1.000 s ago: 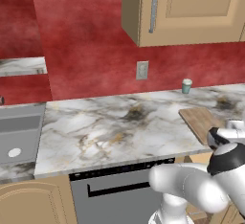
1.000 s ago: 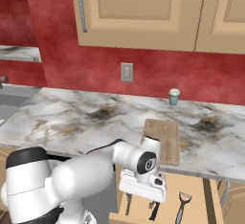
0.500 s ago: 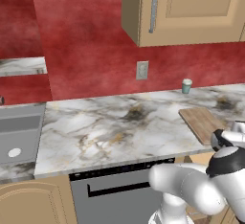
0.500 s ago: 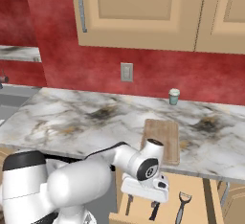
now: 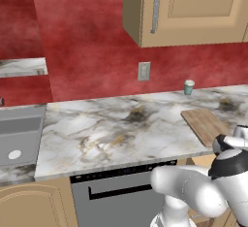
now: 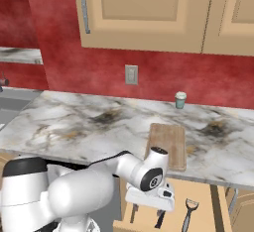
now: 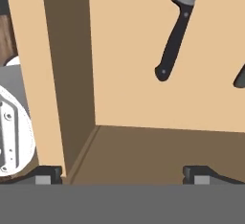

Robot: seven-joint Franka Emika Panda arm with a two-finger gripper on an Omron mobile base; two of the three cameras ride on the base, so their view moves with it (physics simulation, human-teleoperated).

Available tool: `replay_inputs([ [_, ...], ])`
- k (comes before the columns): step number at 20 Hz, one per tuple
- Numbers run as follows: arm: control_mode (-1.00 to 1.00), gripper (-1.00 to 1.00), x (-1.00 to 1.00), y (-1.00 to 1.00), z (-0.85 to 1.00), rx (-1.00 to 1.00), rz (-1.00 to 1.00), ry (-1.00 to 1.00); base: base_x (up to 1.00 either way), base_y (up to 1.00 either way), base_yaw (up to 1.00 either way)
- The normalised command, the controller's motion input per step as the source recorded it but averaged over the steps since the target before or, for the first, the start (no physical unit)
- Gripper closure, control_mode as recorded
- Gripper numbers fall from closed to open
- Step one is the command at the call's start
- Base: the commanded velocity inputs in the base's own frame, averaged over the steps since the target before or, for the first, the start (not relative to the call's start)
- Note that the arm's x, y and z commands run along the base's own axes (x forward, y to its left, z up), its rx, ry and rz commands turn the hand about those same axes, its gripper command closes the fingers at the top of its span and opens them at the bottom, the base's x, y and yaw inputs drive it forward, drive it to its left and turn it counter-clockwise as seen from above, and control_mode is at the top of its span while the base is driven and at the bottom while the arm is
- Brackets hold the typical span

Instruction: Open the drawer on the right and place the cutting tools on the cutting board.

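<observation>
The drawer [image 6: 198, 211] stands pulled out under the marble tabletop [image 6: 89, 127], and the arm is bent low over it. The pincer [image 7: 122, 173] hangs inside the drawer with its jaws spread wide, nothing between them, 1 tip by the drawer's side wall. On the drawer floor lies the black-handled knife [image 7: 174, 34], well clear of the tips, with a second dark tool [image 7: 240, 78] just peeking in at the edge. From the right base view, the peeler-like tool [image 6: 188, 213] rests beside the hand. The cutting board [image 6: 167, 144] lies bare on the tabletop above the drawer, a small cup [image 6: 180, 99] behind it near the red wall.
</observation>
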Motion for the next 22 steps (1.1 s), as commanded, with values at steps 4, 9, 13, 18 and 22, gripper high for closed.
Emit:
replay_inputs([
  [4,-1.0,-1.0,0.0,0.0,-0.1,0.0,0.0,0.0,0.0,0.0,0.0],
  [9,-1.0,-1.0,0.0,0.0,-0.03,0.0,0.0,0.0,0.0,0.0,0.0],
  [13,-1.0,-1.0,0.01,0.0,0.0,0.0,0.0,0.0,0.0,0.0,0.0],
  [18,-1.0,-1.0,0.12,-0.1,-0.02,0.0,0.0,0.0,0.0,0.0,0.0],
  [22,-1.0,-1.0,0.1,-0.35,-0.11,0.0,0.0,0.0,0.0,0.0,0.0],
])
